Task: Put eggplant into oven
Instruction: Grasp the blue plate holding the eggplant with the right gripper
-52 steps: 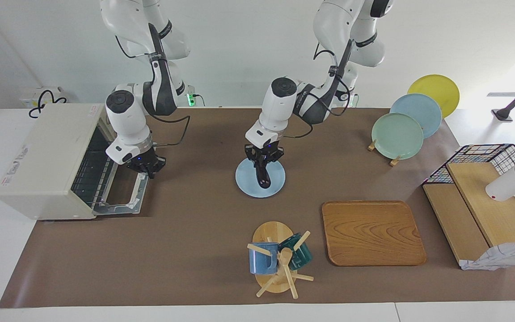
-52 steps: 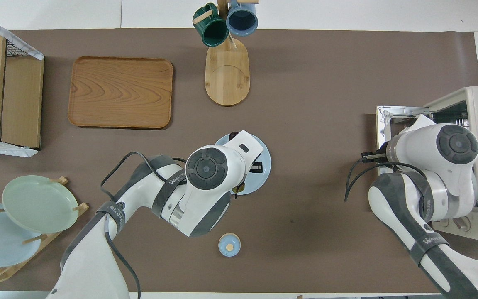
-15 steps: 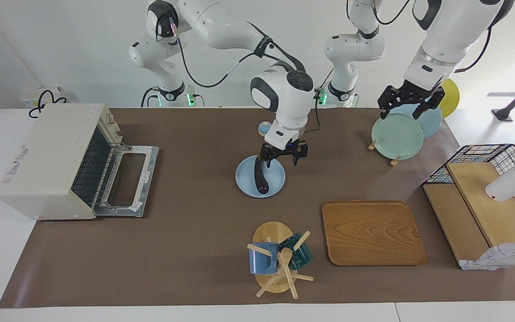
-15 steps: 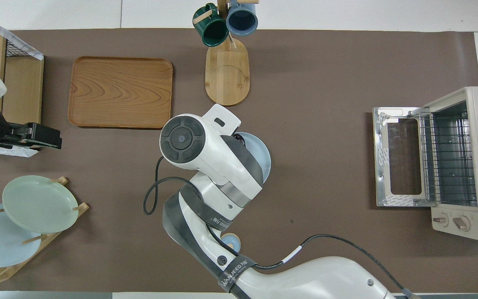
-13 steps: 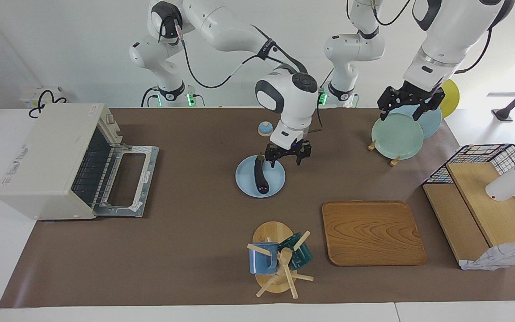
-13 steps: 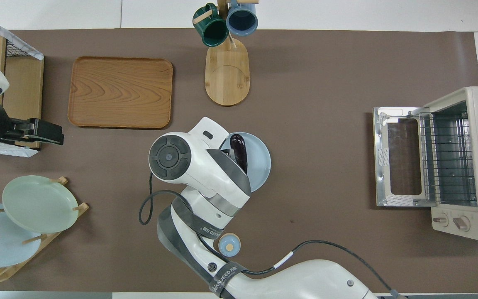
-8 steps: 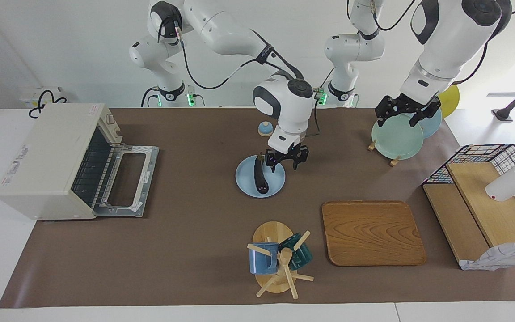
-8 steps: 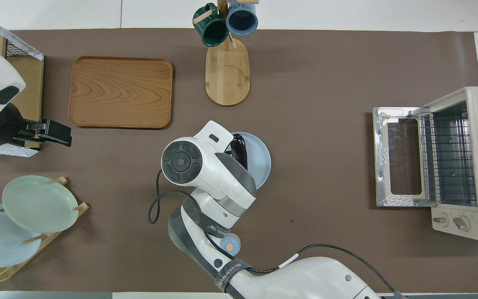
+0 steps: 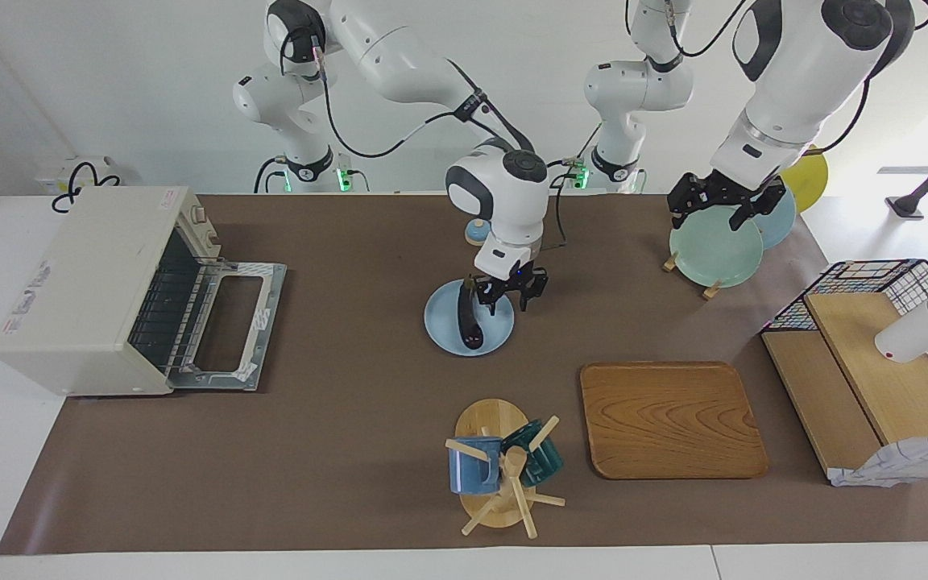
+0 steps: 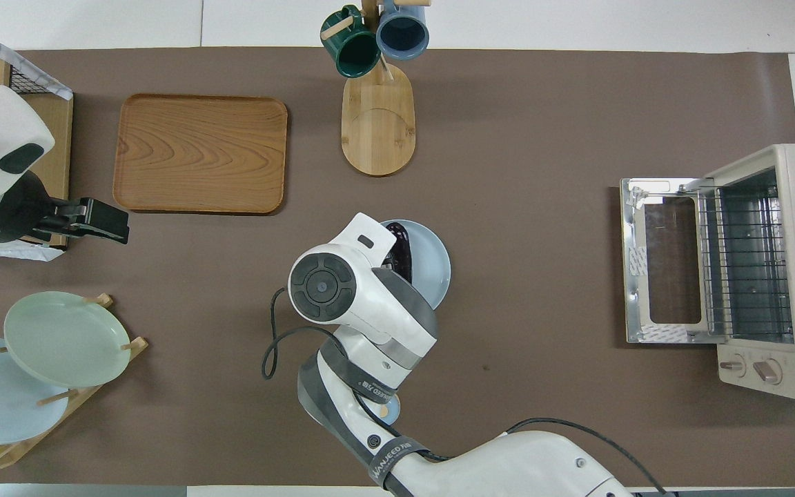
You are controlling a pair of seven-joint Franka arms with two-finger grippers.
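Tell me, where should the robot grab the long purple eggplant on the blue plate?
Probably around the middle of the eggplant, coming straight down from above. It lies flat on the blue plate with its stem end nearer the robots, so squeezing across its slim width should hold best. The right pincer hangs beside the stem end; the left pincer waits high up near the wooden tray.

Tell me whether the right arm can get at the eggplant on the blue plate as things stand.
Probably yes. The right gripper is low beside the stem end of the eggplant, which lies uncovered on the blue plate with nothing crowding it; the left gripper waits high up near the wooden tray.
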